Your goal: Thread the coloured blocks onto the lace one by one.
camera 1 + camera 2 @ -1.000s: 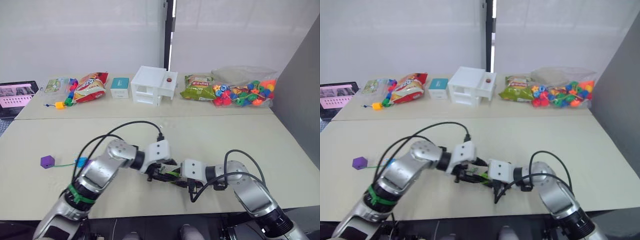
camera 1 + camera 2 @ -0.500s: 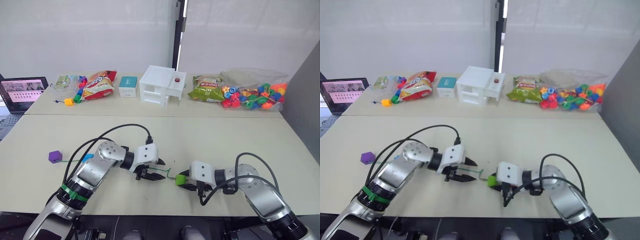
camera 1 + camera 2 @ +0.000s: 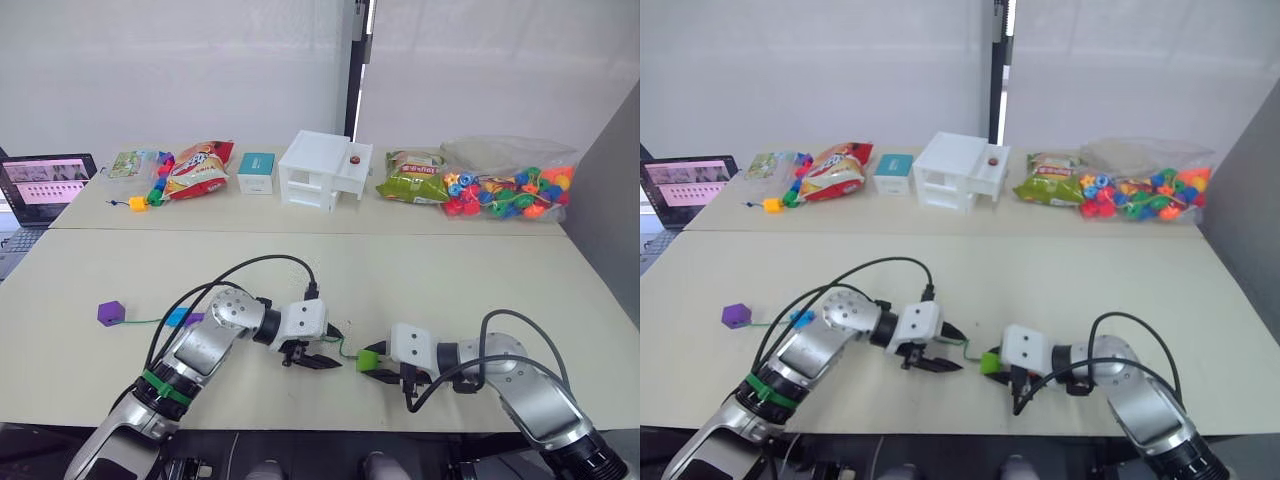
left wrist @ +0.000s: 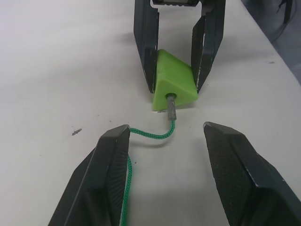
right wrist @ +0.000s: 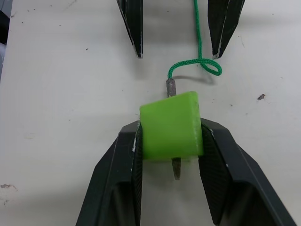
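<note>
My right gripper (image 5: 169,131) is shut on a light green block (image 5: 170,126) resting on the table. The lace's grey tip (image 5: 176,167) runs through the block and pokes out on both sides. The green lace (image 4: 149,135) curls from the tip back between the fingers of my left gripper (image 4: 164,129), which stands open just short of the block and holds nothing. Further along the lace at the left lie a purple block (image 3: 111,312), a blue block (image 3: 178,317) and a second purple one (image 3: 195,319).
Along the back table stand a white box (image 3: 322,171), a teal box (image 3: 256,171), snack bags (image 3: 195,168), a clear bag of round beads (image 3: 505,187) and a yellow cube on a dark cord (image 3: 135,202). A laptop (image 3: 45,186) sits far left. Black cables (image 3: 250,268) loop over my arms.
The left gripper has shifted back left along the lace, a little away from the light green block. The right gripper keeps the block clamped at about the same spot.
</note>
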Controlling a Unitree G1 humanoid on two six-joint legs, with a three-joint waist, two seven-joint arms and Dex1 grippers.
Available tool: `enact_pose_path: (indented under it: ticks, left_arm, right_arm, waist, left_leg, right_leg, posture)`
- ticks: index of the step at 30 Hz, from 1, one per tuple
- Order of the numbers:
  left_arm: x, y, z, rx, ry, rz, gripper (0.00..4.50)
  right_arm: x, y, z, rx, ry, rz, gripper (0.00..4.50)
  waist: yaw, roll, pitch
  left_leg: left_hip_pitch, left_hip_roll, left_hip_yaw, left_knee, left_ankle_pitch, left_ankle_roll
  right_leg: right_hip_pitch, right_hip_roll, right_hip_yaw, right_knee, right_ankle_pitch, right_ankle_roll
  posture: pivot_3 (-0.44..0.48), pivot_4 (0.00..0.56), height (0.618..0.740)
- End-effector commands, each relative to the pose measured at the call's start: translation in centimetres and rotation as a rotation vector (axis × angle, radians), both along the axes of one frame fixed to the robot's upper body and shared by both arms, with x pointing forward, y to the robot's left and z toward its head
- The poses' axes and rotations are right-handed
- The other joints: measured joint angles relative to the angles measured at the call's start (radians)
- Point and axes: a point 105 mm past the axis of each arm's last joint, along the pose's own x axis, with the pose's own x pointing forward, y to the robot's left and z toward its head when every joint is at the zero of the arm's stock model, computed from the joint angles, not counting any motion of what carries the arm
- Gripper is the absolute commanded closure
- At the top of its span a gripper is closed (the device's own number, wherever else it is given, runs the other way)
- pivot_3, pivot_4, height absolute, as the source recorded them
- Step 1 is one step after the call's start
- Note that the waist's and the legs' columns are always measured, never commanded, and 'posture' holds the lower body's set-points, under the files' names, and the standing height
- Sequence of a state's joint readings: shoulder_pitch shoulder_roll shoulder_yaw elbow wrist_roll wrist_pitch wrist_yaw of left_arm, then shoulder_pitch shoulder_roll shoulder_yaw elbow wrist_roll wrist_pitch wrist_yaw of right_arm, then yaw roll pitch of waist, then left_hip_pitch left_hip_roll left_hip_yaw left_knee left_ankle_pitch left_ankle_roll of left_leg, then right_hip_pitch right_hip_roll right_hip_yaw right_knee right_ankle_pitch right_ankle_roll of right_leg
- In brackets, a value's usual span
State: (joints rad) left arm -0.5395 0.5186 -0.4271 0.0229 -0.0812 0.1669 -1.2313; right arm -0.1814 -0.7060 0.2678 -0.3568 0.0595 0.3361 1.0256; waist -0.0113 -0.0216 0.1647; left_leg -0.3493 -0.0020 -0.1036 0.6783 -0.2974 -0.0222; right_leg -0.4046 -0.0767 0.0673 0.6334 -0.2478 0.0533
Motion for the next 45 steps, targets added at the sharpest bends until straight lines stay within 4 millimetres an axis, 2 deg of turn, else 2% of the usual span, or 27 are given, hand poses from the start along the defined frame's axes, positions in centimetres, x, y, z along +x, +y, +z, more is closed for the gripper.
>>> enact_pose_path:
  ticks: [1,4,7,12,13,17,28,33,36,40,43,45]
  left_arm:
    - [0.3,-0.7,0.8,-0.017,-0.061,-0.031,1.87]
    - [0.6,-0.9,0.6,-0.016,-0.078,-0.034,1.87]
    - [0.2,-1.1,0.7,-0.027,-0.056,-0.054,2.68]
    - [-0.4,-0.9,0.9,-0.017,-0.035,-0.076,4.37]
    - [-0.5,-0.8,1.0,-0.016,-0.033,-0.079,4.5]
    - [-0.8,-1.2,1.1,-0.019,-0.016,-0.088,4.5]
    - [-1.0,-4.1,-0.6,0.004,-0.003,-0.095,4.5]
    - [-0.7,-4.3,-0.6,0.025,-0.012,-0.082,4.5]
    - [-0.2,-4.0,0.2,0.005,-0.047,-0.058,4.5]
    - [0.0,-3.2,2.5,-0.072,0.001,-0.017,3.33]
    - [-0.3,-2.4,3.1,-0.066,0.003,-0.014,2.46]
    - [-0.1,-1.4,3.1,-0.037,-0.01,0.01,1.72]
  right_arm:
    - [-0.3,-0.7,-1.1,-0.038,0.048,-0.027,3.36]
    - [-0.3,-0.6,-1.0,-0.037,0.047,-0.028,3.36]
    - [-0.4,-0.6,-1.0,-0.038,0.047,-0.028,3.36]
    - [-0.4,-0.7,-1.1,-0.045,0.046,-0.034,3.36]
    - [-0.4,-0.7,-1.1,-0.046,0.045,-0.035,3.36]
    - [-0.2,-0.5,-1.1,-0.043,0.04,-0.036,3.36]
    - [-0.1,0.1,-0.8,-0.035,0.029,-0.03,3.36]
    - [-0.2,0.2,-0.7,-0.037,0.026,-0.028,3.36]
    - [-0.2,0.1,-0.8,-0.04,0.028,-0.028,3.36]
    - [-0.2,0.1,-1.0,-0.042,0.031,-0.03,3.36]
    - [-0.1,0.1,-1.0,-0.043,0.032,-0.032,3.36]
    - [0.0,0.1,-1.0,-0.042,0.032,-0.032,3.36]
  waist:
    - [0.0,0.0,0.0]
    - [0.0,0.0,0.0]
    - [0.0,0.0,0.0]
    - [0.0,0.0,0.0]
    - [0.0,0.0,0.0]
    - [-0.001,0.0,0.0]
    - [0.0,0.0,0.0]
    - [0.001,0.0,0.0]
    - [0.0,0.0,0.0]
    - [0.0,0.0,0.0]
    - [-0.003,0.0,0.0]
    - [-0.005,0.0,0.0]
  left_leg:
    - [0.0,0.0,0.0,0.0,0.0,0.0]
    - [-0.001,0.0,0.0,0.0,0.0,0.0]
    - [-0.001,0.0,0.0,0.0,0.0,0.0]
    - [-0.001,0.0,0.0,0.0,0.0,0.0]
    - [-0.001,0.0,0.0,0.0,0.0,0.0]
    - [-0.001,0.0,0.0,0.0,0.0,0.0]
    - [0.0,0.0,0.0,0.002,0.0,0.0]
    - [0.0,0.0,0.0,0.002,0.0,0.0]
    - [0.0,0.0,0.0,0.002,0.0,0.0]
    - [-0.001,0.0,0.0,0.002,0.0,0.0]
    - [-0.001,0.0,0.0,0.002,0.0,0.0]
    - [-0.002,0.0,0.0,0.002,0.0,0.0]
  right_leg:
    - [0.0,0.0,0.0,0.0,0.0,0.0]
    - [0.0,0.0,0.0,-0.001,0.0,0.0]
    - [0.0,0.0,0.0,-0.001,0.0,0.0]
    - [0.0,0.0,0.0,-0.001,0.0,0.0]
    - [0.0,0.0,0.0,-0.001,0.0,0.0]
    - [0.0,0.0,0.0,-0.001,0.0,0.0]
    - [0.002,0.0,0.0,-0.002,0.0,0.0]
    - [0.002,0.0,0.0,-0.002,0.0,0.001]
    - [0.002,0.0,0.0,-0.002,0.0,0.001]
    - [0.001,0.0,0.0,-0.001,0.0,0.001]
    - [0.0,0.0,0.0,-0.001,0.0,0.001]
    - [-0.001,0.0,0.0,0.0,0.0,0.001]
  posture:
    - [0.0,0.15,0.74]
    - [0.0,0.15,0.74]
    - [0.0,0.15,0.74]
    - [0.0,0.15,0.74]
    - [0.0,0.15,0.74]
    - [0.0,0.15,0.74]
    - [0.0,0.15,0.74]
    - [0.0,0.15,0.74]
    - [0.0,0.15,0.74]
    - [0.0,0.15,0.74]
    - [0.0,0.15,0.74]
    - [0.0,0.15,0.74]
